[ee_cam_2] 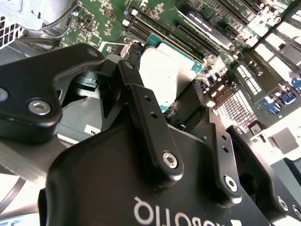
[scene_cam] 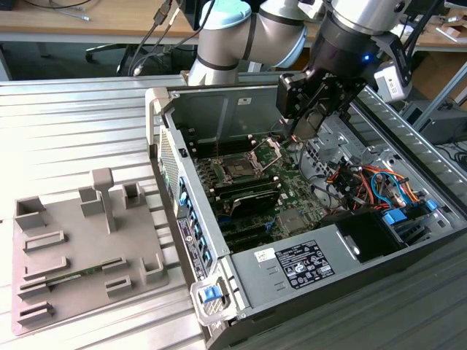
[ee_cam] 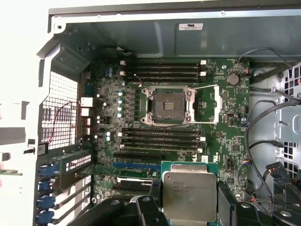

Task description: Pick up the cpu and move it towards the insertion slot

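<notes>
Ribbed grey metal table [scene_cam: 80, 124] is seen under an opened computer case [scene_cam: 306, 211], with a wooden bench and cables behind. One grey plastic tray [scene_cam: 87, 248] with walled pockets is laid on the table at the exterior view's left of the case, apart from it.

One gripper [scene_cam: 310, 120] is seen, carried on the silver arm [scene_cam: 241, 36] and held above the motherboard [scene_cam: 255, 182] inside the case. Two black fingers [ee_cam_2: 146, 117] are counted in the second wrist view, closed in on opposite edges of one cpu [ee_cam_2: 164, 70]. The chip is clamped between them, silvery lid facing the first wrist camera, green edge showing around the lid [ee_cam: 189, 195]. It is held clear of the board, not touching it.

One insertion slot [ee_cam: 168, 104] is noted in the first wrist view: dark square socket, silver frame around it, bracket swung open to one side, thin wire lever lying along its edge. The socket is bare. In the exterior view the slot [scene_cam: 239, 170] is seen at the exterior view's left of the gripper and lower, near but apart.

Long black memory slots are seen in two banks flanking the socket; four are counted in the bank between the socket and the held chip [ee_cam: 160, 140], four in the bank on the far side [ee_cam: 162, 70]. Orange and blue cable bundles [scene_cam: 365, 182] are noted at the exterior view's right, inside the case.
</notes>
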Controlling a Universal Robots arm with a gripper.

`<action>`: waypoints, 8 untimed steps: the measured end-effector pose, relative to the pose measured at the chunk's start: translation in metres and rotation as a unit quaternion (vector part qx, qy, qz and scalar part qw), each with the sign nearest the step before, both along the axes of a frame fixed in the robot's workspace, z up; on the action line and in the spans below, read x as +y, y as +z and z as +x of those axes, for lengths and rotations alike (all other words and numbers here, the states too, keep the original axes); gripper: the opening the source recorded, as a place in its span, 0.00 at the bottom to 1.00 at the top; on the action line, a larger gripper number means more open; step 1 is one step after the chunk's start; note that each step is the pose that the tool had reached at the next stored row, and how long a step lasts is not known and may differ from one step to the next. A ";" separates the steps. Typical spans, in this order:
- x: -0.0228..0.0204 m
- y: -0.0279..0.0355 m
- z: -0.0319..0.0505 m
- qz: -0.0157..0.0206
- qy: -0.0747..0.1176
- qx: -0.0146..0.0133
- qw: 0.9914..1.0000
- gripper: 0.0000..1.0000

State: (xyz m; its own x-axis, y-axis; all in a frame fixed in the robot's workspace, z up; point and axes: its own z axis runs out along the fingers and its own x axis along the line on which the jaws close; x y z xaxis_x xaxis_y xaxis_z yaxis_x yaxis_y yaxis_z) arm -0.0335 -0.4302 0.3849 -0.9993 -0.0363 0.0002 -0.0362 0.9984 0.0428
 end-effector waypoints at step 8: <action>0.0009 -0.0014 0.0010 0.000 0.000 0.000 1.000 0.55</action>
